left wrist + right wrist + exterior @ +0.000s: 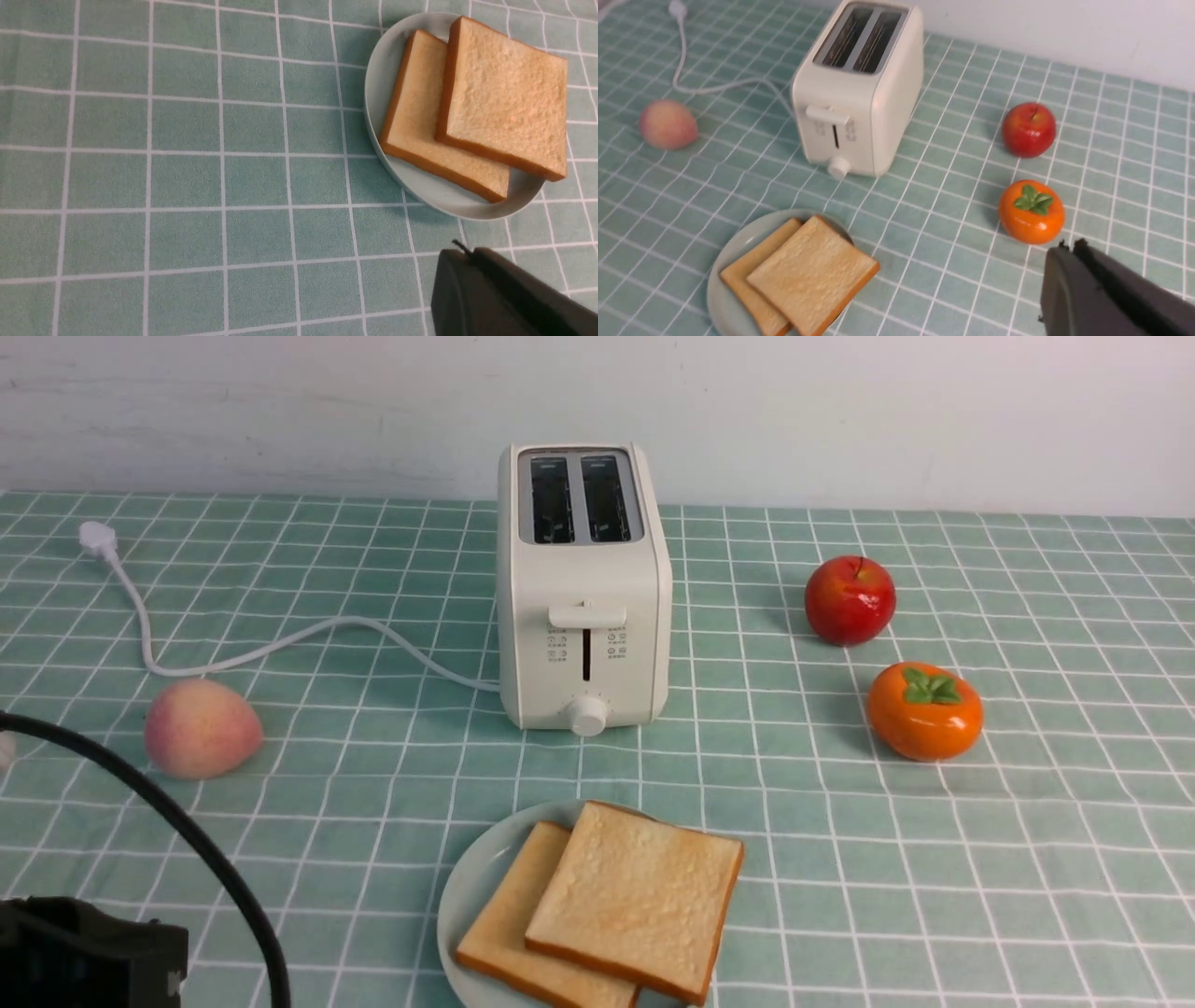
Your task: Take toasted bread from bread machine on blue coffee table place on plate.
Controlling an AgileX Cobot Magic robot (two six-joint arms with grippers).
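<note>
Both slots of the bread machine (583, 597) look empty. The 2 slices of toasted bread (635, 896) lie stacked askew on the plate (462, 896), which sits in front of the machine on the desk (840, 896). The left gripper (467, 256) and the right gripper (1069, 249) each show jaws pressed together on nothing, apart from the plate. The job looks done. The remaining risk is the top slice: 1 corner overhangs the rim, so a careless arm sweep past the plate could knock it off. The right gripper hangs well clear of the persimmon (1031, 212).
</note>
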